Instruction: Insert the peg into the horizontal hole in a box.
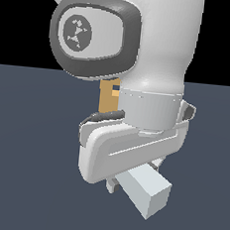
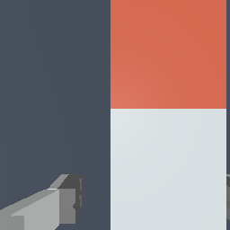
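Note:
The peg (image 2: 168, 134) fills much of the wrist view, with one red-orange end (image 2: 168, 54) and a white-grey rest. In the exterior view only its white-grey end (image 1: 147, 192) sticks out under the hand. My gripper (image 2: 152, 193) is open and straddles the white-grey part. One finger (image 2: 67, 202) stands a clear gap away from the bar, and the other finger (image 2: 228, 184) shows only at the picture's edge beside it. The tan box (image 1: 107, 100) shows as a narrow sliver behind the arm. A small dark patch (image 1: 115, 89) on it is perhaps the hole; the rest is hidden.
The arm's large white link (image 1: 143, 50) and grey joint cap (image 1: 92, 32) block most of the exterior view. The flat dark blue-grey floor (image 1: 27, 168) spreads all around.

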You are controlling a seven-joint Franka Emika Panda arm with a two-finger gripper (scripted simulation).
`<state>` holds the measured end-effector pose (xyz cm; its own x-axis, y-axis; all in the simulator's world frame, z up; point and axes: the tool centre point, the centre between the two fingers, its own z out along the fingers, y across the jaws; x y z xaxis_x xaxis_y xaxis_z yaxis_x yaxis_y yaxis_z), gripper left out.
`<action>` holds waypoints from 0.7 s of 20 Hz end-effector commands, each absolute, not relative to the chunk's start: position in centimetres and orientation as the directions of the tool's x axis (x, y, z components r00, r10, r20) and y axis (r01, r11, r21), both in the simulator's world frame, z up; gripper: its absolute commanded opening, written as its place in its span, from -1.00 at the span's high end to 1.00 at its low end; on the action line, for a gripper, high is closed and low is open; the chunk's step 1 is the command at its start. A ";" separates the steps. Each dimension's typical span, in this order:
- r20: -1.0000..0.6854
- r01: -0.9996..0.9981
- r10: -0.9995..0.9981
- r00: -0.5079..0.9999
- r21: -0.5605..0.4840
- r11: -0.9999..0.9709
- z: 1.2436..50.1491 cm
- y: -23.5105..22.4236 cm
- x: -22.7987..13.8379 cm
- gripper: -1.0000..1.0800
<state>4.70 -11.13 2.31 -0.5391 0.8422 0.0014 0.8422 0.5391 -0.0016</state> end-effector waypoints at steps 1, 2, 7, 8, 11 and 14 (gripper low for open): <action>0.000 0.842 0.842 -0.539 0.000 0.539 2.3 -11.2 4.8 -0.92; 0.000 0.842 0.842 -0.539 0.000 0.539 2.3 -11.2 4.8 1.00; 0.000 0.842 0.842 -0.539 0.000 0.539 2.3 -11.2 4.8 1.00; 0.000 0.842 0.842 -0.539 0.000 0.539 2.3 -11.2 4.8 1.00; 0.000 0.842 0.842 -0.539 0.000 0.539 2.3 -11.2 4.8 1.00; 0.001 0.843 0.843 -0.538 0.000 0.538 2.3 -11.0 4.8 1.00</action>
<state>4.78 -11.12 2.25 -0.5384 0.8427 0.0007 0.8427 0.5384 -0.0008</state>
